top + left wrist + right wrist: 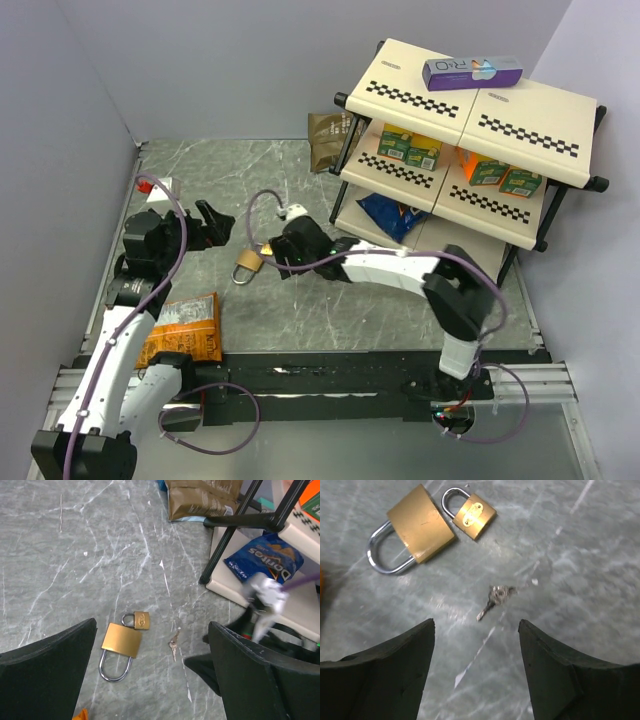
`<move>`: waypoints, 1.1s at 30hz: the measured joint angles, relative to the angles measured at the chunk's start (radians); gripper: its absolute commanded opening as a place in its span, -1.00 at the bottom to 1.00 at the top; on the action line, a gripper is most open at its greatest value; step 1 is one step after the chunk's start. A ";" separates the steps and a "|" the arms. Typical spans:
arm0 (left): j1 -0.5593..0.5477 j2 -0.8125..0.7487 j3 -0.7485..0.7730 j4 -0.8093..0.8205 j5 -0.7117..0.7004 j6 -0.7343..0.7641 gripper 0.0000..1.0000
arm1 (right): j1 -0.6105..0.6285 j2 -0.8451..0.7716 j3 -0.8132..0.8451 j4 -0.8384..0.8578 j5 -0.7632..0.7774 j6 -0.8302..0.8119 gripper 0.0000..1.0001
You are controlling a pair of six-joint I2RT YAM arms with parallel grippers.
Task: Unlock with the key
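The key (495, 597), tiny and silvery with a thin wire ring, lies flat on the grey marble table; it also shows in the left wrist view (173, 645). A large brass padlock (420, 522) with a silver shackle lies beside a small brass padlock (475, 514); both also show in the left wrist view, the large one (121, 640) and the small one (141, 620). My right gripper (476, 625) is open and empty, hovering just short of the key. My left gripper (152, 630) is open and empty, to the left of the padlocks. In the top view the padlocks (248, 263) lie between my left gripper (205, 225) and my right gripper (272, 255); the key is hidden there.
A checkered shelf rack (470, 130) with snack boxes stands at the back right, its black leg (225, 540) near the key. A blue chip bag (265, 560) lies on its bottom shelf. A brown pouch (325, 135) lies behind. An orange snack bag (185, 325) lies front left.
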 measured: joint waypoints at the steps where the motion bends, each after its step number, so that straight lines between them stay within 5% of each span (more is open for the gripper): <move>1: 0.000 0.005 0.000 -0.002 0.000 0.001 0.99 | 0.000 0.042 0.034 -0.005 -0.003 -0.016 0.45; 9: 0.003 0.033 0.000 -0.004 0.009 0.004 0.99 | -0.011 0.213 0.143 -0.028 -0.053 -0.161 0.35; 33: 0.029 0.081 0.000 -0.008 0.089 0.000 0.99 | -0.066 0.257 0.135 0.015 -0.225 -0.473 0.05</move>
